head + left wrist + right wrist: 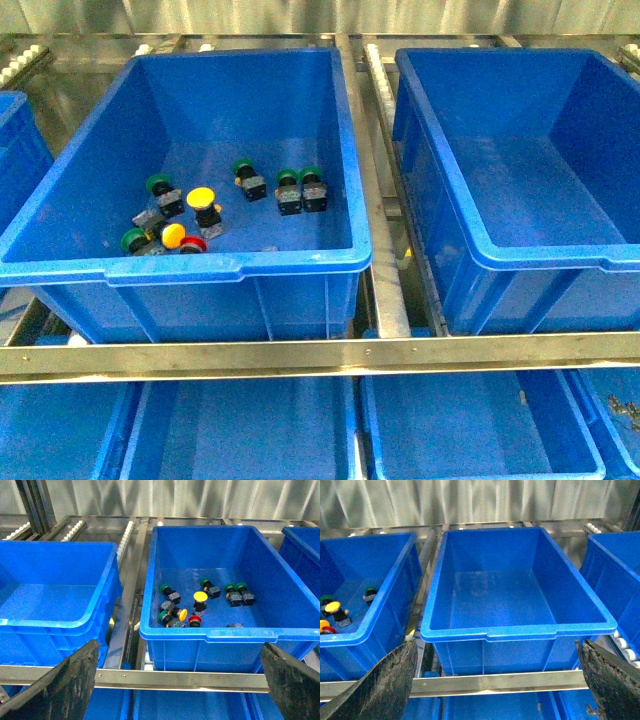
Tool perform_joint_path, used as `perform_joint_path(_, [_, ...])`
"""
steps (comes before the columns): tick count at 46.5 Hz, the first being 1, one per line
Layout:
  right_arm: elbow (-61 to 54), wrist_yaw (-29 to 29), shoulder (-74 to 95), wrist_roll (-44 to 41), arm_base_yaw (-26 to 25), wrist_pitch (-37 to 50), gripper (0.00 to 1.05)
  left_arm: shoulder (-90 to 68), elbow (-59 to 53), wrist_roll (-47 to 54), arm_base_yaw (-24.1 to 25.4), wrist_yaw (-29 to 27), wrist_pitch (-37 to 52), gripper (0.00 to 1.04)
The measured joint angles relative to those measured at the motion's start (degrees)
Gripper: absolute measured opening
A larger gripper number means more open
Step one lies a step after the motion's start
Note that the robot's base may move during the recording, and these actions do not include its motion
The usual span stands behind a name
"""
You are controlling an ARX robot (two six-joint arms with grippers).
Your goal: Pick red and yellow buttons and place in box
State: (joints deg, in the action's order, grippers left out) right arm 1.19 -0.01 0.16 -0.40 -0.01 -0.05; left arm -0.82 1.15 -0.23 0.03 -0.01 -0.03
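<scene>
Claws both stand wide and hold nothing. The left claw (180,645) has its dark fingers (70,680) spread to the edges of its wrist view. The right claw (496,642) has its fingers (385,685) just as far apart.

The left claw hangs near a deep blue crate (230,265). On that crate's floor, toward its near left corner, are the task's buttons. One yellow button (201,198) stands upright, a broad round cap on a black body. A second yellow button (173,235) lies nearer, tilted, just beside the red button (193,244), which sits close to the near wall. Green-capped switches (288,178) are scattered around them and further right.

The right claw faces the box (560,262), a large bright-blue crate with a thick rim, right of the first. A metal rail (320,355) runs along the near side of both.
</scene>
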Motion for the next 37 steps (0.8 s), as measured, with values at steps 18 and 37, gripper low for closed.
perform_joint_path(18, [0.0,0.0,0.0,0.0,0.0,0.0,0.97,0.0,0.0,0.0,0.0,-0.02,0.0,0.97])
perform_joint_path(37, [0.0,0.0,0.0,0.0,0.0,0.0,0.97,0.0,0.0,0.0,0.0,-0.02,0.0,0.97])
